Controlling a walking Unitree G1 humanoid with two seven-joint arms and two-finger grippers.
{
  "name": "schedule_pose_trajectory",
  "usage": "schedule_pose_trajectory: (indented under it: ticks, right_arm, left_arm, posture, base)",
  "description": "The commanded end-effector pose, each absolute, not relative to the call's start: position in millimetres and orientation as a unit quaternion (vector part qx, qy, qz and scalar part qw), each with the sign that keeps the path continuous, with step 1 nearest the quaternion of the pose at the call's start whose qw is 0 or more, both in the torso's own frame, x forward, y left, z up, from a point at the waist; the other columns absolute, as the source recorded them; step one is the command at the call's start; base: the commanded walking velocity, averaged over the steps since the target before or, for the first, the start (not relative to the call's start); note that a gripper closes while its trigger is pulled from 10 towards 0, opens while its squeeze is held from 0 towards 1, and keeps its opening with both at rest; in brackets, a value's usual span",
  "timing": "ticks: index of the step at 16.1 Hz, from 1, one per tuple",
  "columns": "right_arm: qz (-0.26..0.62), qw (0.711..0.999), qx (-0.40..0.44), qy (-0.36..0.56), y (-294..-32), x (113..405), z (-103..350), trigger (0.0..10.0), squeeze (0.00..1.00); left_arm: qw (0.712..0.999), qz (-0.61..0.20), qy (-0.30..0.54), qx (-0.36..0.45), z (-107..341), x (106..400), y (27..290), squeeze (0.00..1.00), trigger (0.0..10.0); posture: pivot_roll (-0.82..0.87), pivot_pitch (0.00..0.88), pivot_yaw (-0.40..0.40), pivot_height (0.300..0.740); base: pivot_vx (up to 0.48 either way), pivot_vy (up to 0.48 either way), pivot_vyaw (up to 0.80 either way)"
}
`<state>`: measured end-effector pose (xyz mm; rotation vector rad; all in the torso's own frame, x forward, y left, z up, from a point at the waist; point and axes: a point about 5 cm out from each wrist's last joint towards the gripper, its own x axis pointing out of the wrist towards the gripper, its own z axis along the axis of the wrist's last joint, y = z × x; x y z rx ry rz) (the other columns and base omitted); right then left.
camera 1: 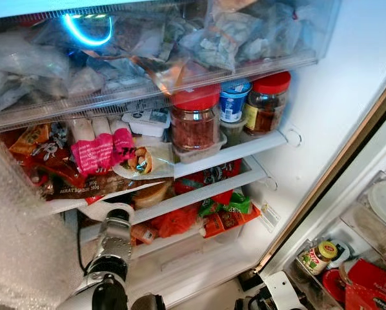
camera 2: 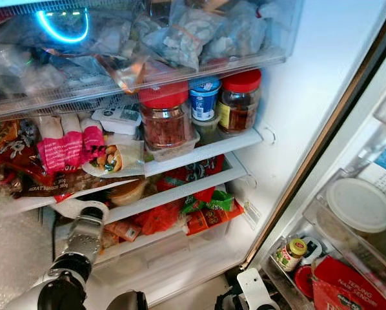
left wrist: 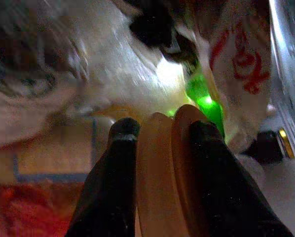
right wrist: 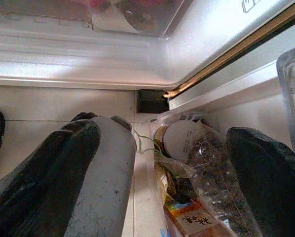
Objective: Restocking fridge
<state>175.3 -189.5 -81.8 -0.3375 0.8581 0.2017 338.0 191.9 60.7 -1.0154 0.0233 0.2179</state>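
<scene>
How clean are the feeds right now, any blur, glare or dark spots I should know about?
Left eye view: sharp, with a blue-white ring glare on the top drawer front. Left wrist view: dim and soft, background smeared, a green glow behind the beige disc-shaped thing pinched in the left gripper. Right wrist view: bright and clear, only the near fingers blur.

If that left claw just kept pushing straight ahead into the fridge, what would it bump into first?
Probably the crumpled whitish packet right beyond the beige disc-shaped thing that the left gripper pinches; depth is blurry, so that is a guess.
</scene>
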Motion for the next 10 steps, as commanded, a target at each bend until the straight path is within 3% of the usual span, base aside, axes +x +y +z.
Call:
schedule_pose_trajectory:
  ticks: [1,6,7,8,9,10]
  right_arm:
    - [0.103,0.859,-0.161,0.475,-192.6,142.5,-97.3,10.0,0.0]
    - [0.102,0.86,-0.16,0.474,-192.2,143.0,-97.1,10.0,0.0]
    - [0.102,0.86,-0.16,0.474,-192.2,143.1,-97.1,10.0,0.0]
    - [0.102,0.86,-0.16,0.474,-192.2,143.1,-97.1,10.0,0.0]
    - [0.102,0.86,-0.16,0.474,-192.2,143.1,-97.1,10.0,0.0]
    - [0.102,0.86,-0.16,0.474,-192.1,143.1,-97.1,10.0,0.0]
  left_arm:
    - [0.869,0.084,0.021,-0.486,63.2,342.5,183.9,0.0,10.0]
    - [0.871,0.064,0.024,-0.486,65.7,346.7,175.3,0.0,10.0]
    - [0.872,0.064,0.023,-0.484,66.8,347.6,175.0,0.15,10.0]
    - [0.874,0.064,0.017,-0.481,68.9,348.8,175.8,0.67,10.0]
    - [0.874,0.063,0.013,-0.481,70.2,349.4,176.2,0.78,10.0]
    - [0.875,0.062,0.012,-0.48,70.5,349.6,176.2,0.79,10.0]
  posture:
    - [-0.21,0.092,-0.006,0.641]
    - [-0.21,0.093,-0.006,0.641]
    - [-0.21,0.093,-0.006,0.641]
    - [-0.21,0.093,-0.006,0.641]
    - [-0.21,0.093,-0.006,0.641]
    - [-0.21,0.093,-0.006,0.641]
  base:
    - [0.0,0.0,0.0]
    - [0.0,0.0,0.0]
    - [0.0,0.0,0.0]
    - [0.0,0.0,0.0]
    - [0.0,0.0,0.0]
    - [0.0,0.0,0.0]
